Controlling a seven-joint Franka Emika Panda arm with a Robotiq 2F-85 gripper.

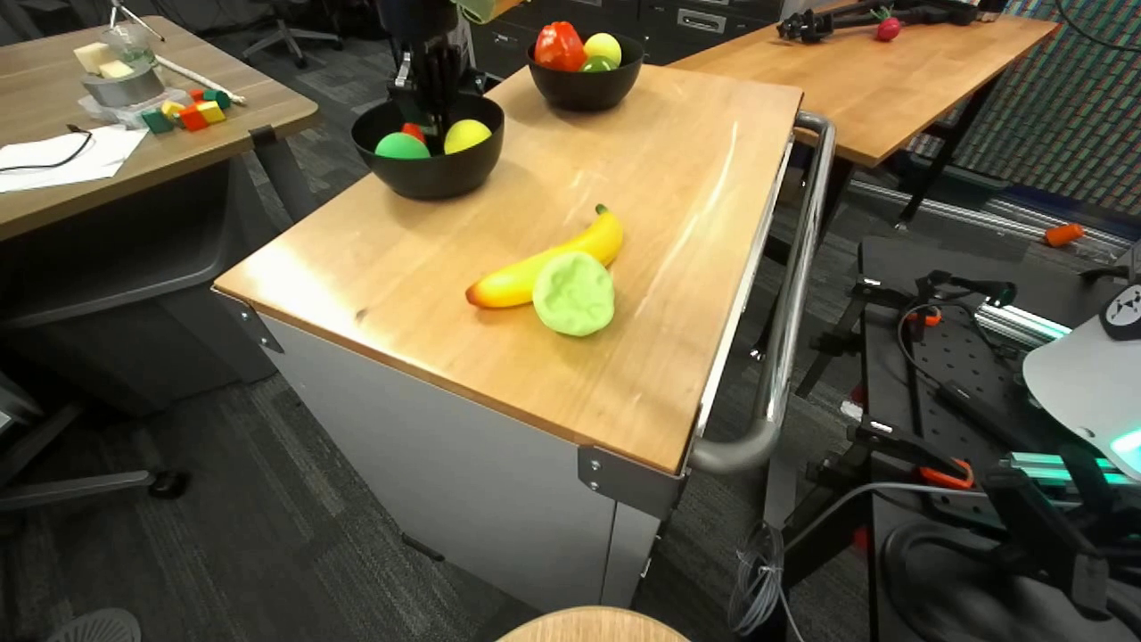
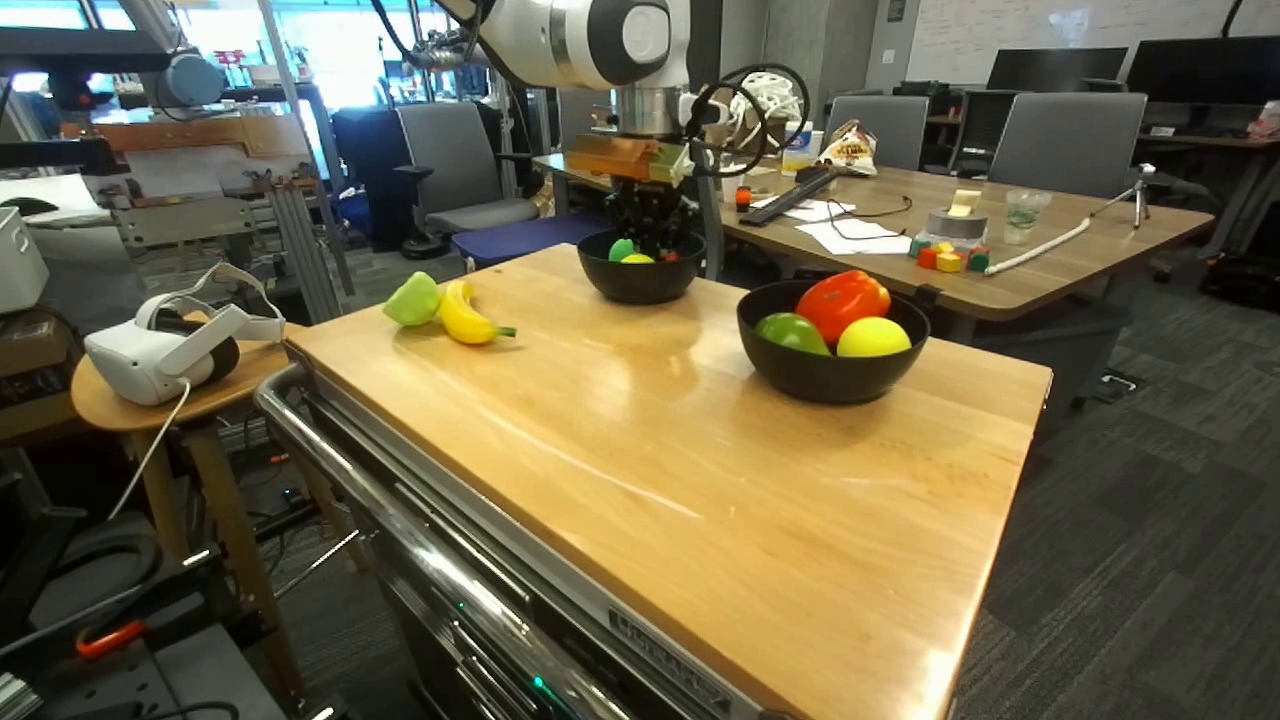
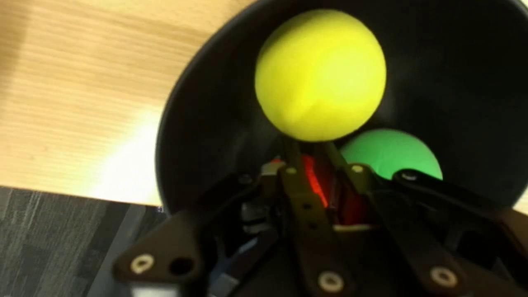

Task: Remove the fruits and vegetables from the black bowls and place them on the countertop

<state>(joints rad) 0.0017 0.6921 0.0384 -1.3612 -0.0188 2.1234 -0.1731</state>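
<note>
In an exterior view, our pincer [image 1: 434,140] points down into a bowl [image 1: 437,183], maybe to miss its sides; a banana [image 1: 520,276] and a lump [image 1: 573,295] lie on the table [image 1: 374,259]. In an exterior view, a pepper [image 2: 843,305] sits in another bowl [image 2: 830,382]. In the wrist view, the fingers [image 3: 297,185] sit close; we can't tell if they grip the bowl's red thing [image 3: 314,183]; the yellow ball [image 3: 320,76] and green ball [image 3: 392,154] could block it.
</note>
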